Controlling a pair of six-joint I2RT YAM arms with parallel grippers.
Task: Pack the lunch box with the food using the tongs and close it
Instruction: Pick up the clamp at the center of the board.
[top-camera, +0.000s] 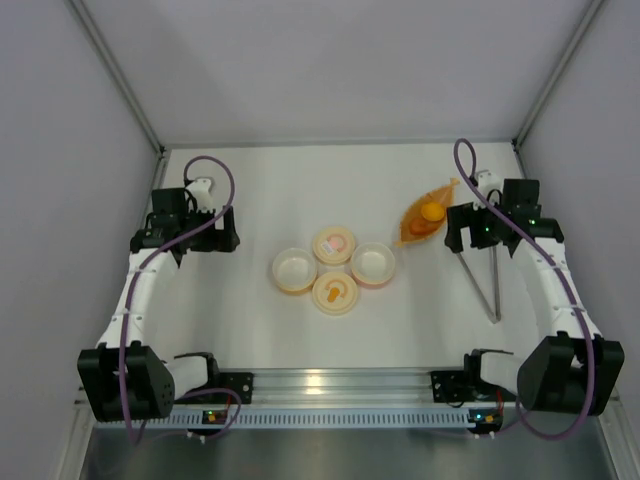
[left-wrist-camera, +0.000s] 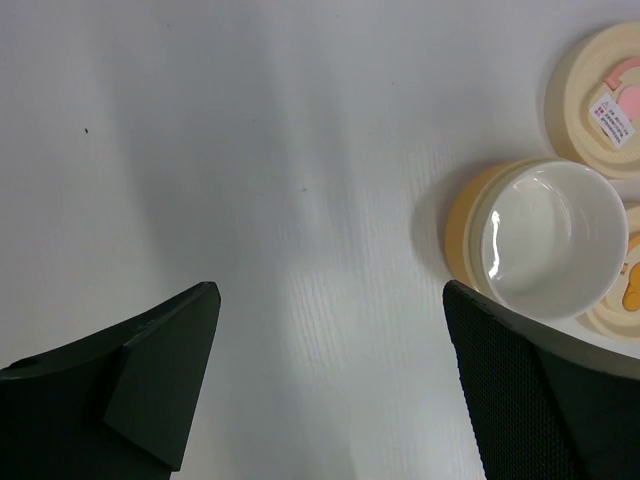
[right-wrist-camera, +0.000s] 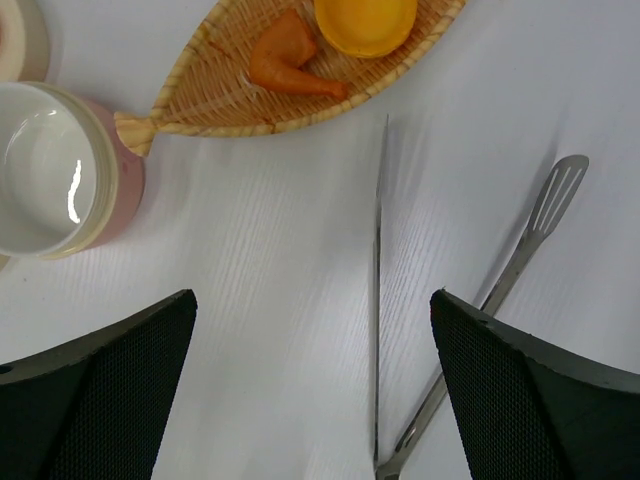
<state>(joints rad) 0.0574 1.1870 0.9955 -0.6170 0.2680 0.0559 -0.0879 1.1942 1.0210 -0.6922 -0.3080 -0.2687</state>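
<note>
The lunch box stands open mid-table: a yellow-orange tub (top-camera: 293, 270) (left-wrist-camera: 545, 240) and a pink tub (top-camera: 372, 265) (right-wrist-camera: 55, 170), both with nothing inside. Their cream lids (top-camera: 335, 245) (top-camera: 335, 293) lie between them. The food, an orange-yellow ball (top-camera: 431, 212) (right-wrist-camera: 365, 20) and an orange wedge piece (right-wrist-camera: 290, 60), rests in a leaf-shaped dish. The tongs (top-camera: 478, 288) (right-wrist-camera: 379, 300) lie flat on the table, directly below my right gripper (top-camera: 480, 240) (right-wrist-camera: 312, 300), which is open and holds nothing. My left gripper (top-camera: 205, 245) (left-wrist-camera: 330, 290) is open over bare table, left of the yellow tub.
The woven leaf-shaped dish (top-camera: 412, 230) (right-wrist-camera: 200, 90) sits at the right rear, touching the pink tub's far side. Grey walls enclose the table on three sides. The arm bases and a metal rail (top-camera: 330, 385) line the near edge.
</note>
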